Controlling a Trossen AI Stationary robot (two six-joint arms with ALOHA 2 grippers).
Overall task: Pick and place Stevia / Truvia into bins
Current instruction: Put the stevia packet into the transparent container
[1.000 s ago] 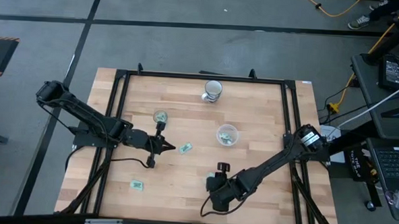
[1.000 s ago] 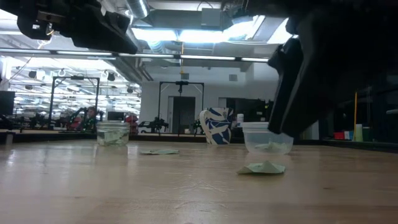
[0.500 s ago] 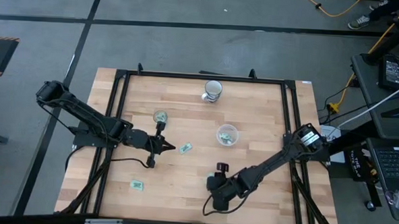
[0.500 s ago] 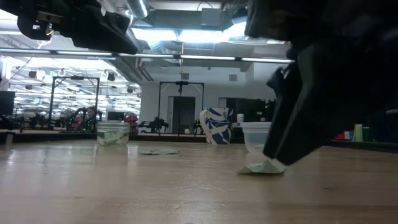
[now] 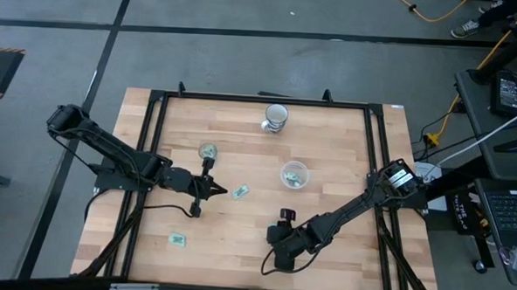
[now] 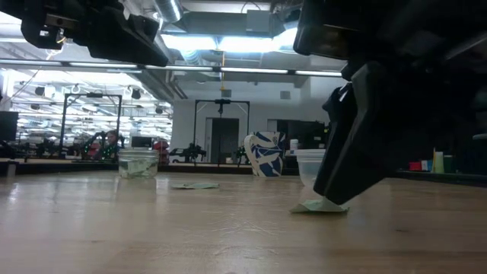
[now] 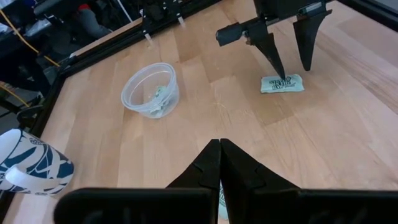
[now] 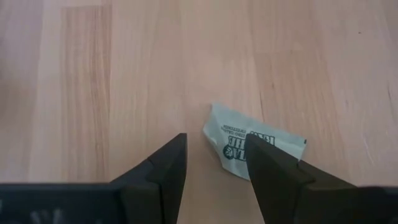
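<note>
The right gripper [image 7: 288, 65] stands with fingers spread, tips down at a Stevia packet [image 8: 252, 147] near the table's [image 5: 328, 148] front edge. In the right wrist view the packet lies flat, its long axis slanting across the gap, one finger [image 8: 273, 168] covering part of it. The high view hides it under the arm. The low view shows only its edge [image 6: 319, 205], perhaps touched. The left gripper [image 5: 214, 191], closed and empty, hovers beside another packet [image 5: 241, 191].

Three loose sweetener packets [image 5: 240, 191] lie on the table, with two clear cups [image 5: 294, 174] and one patterned mug [image 5: 275, 117].
</note>
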